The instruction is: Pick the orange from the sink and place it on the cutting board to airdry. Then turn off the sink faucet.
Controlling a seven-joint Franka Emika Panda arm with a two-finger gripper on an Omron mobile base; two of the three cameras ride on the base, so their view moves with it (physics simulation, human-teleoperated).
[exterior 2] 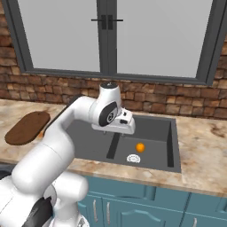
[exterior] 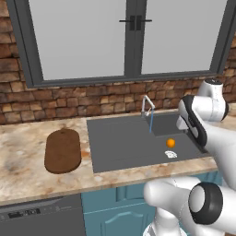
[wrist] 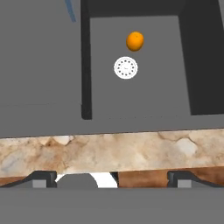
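White links of my arm fold up from the lower right of the left base view, the elbow bent so the forearm reaches back over the right end of the sink (exterior: pixel 115 147). In the right base view my wrist sits mid-frame above the basin's left half, the hand levelled and pointing down toward the counter edge.

My gripper (wrist: pixel 111 178) has its two dark fingertips (wrist: pixel 41 178) standing wide apart at the bottom of the hand view, nothing between them; above them lies the marbled beige countertop (wrist: pixel 109 151) strip and then the sink's near wall.

The orange (exterior: pixel 171 143) rests on the basin floor, just beside the white drain (exterior: pixel 171 154), on its far side in the base views and near the top centre of the hand view. The sink faucet (exterior: pixel 147 105) stands at the back rim with a thin blue stream (exterior: pixel 151 122) falling; the hand view catches a sliver of that stream at its upper left. The cutting board (exterior: pixel 63 150) lies flat on the counter left of the sink, well apart from the orange.

No labels or writing are legible anywhere.
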